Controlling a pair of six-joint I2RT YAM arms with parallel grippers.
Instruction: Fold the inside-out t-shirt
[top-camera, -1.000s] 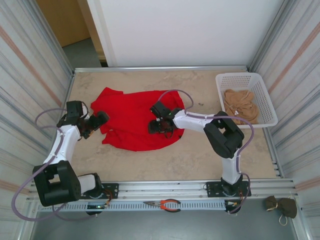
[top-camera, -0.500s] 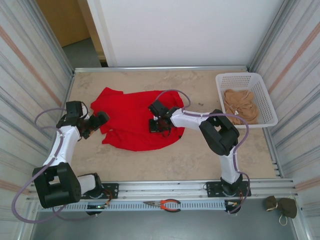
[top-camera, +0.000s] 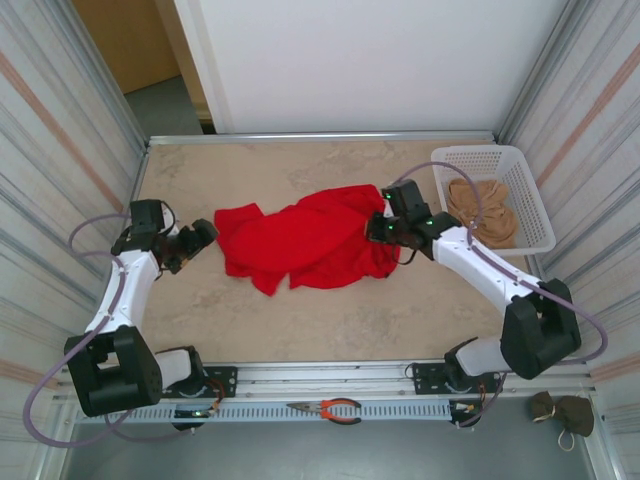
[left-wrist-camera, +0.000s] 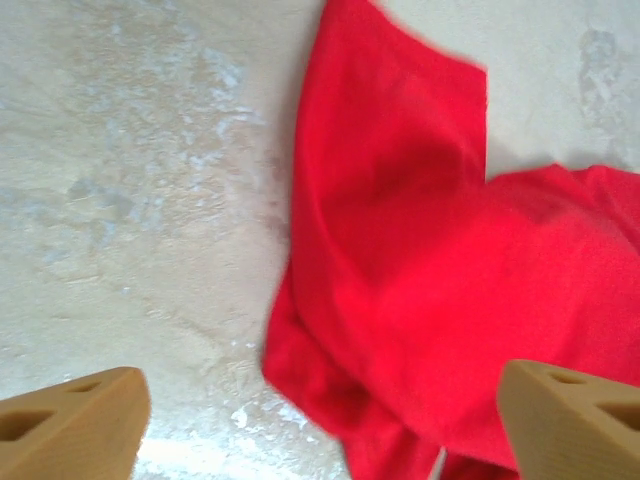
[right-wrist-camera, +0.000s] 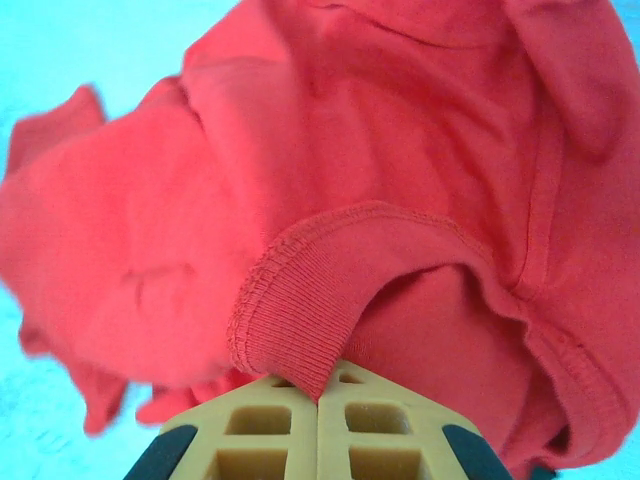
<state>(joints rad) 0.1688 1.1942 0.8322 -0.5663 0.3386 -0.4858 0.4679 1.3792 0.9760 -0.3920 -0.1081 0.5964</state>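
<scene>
The bright red t-shirt (top-camera: 305, 240) lies bunched and stretched across the middle of the table, with no lettering visible. My right gripper (top-camera: 385, 228) holds its right end, and in the right wrist view the two tan fingers (right-wrist-camera: 320, 400) are pressed together on the ribbed collar band (right-wrist-camera: 300, 300). My left gripper (top-camera: 200, 238) sits left of the shirt with bare table between them. Its tan fingertips (left-wrist-camera: 70, 420) stand wide apart in the left wrist view with nothing between them, and the red cloth (left-wrist-camera: 420, 270) lies ahead of them.
A white basket (top-camera: 520, 200) at the right back holds a tan-beige cloth (top-camera: 482, 212), just beyond my right gripper. Striped, curtain-like walls close in both sides. Orange-handled pliers (top-camera: 330, 408) lie on the front rail.
My right gripper has swung from the shirt's middle to the right, dragging the shirt with it by the collar. The shirt's left edge has pulled away from the left gripper, which stayed put.
</scene>
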